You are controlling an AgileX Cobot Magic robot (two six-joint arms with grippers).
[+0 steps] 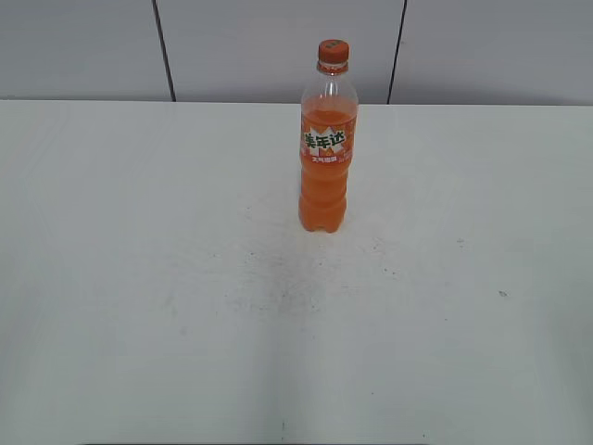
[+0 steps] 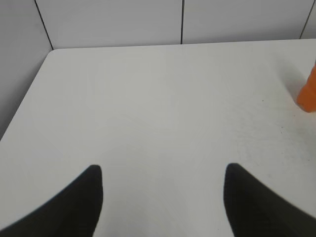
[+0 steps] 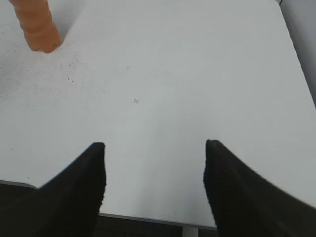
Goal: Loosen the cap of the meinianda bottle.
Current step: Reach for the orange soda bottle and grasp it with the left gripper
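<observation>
The meinianda bottle (image 1: 325, 148) stands upright on the white table (image 1: 139, 278), right of centre toward the back, full of orange drink with an orange label. Its small orange cap (image 1: 333, 50) sits on top. Neither gripper shows in the exterior view. In the left wrist view my left gripper (image 2: 163, 170) is open and empty above bare table, with the bottle's base (image 2: 308, 95) at the far right edge. In the right wrist view my right gripper (image 3: 154, 144) is open and empty over the table's near edge, with the bottle's lower part (image 3: 37, 24) at the top left.
A grey panelled wall (image 1: 278, 46) runs behind the table. The table's left corner and edge (image 2: 29, 94) show in the left wrist view. Its front edge (image 3: 148, 217) and right edge (image 3: 296, 54) show in the right wrist view. Small dark specks mark the tabletop.
</observation>
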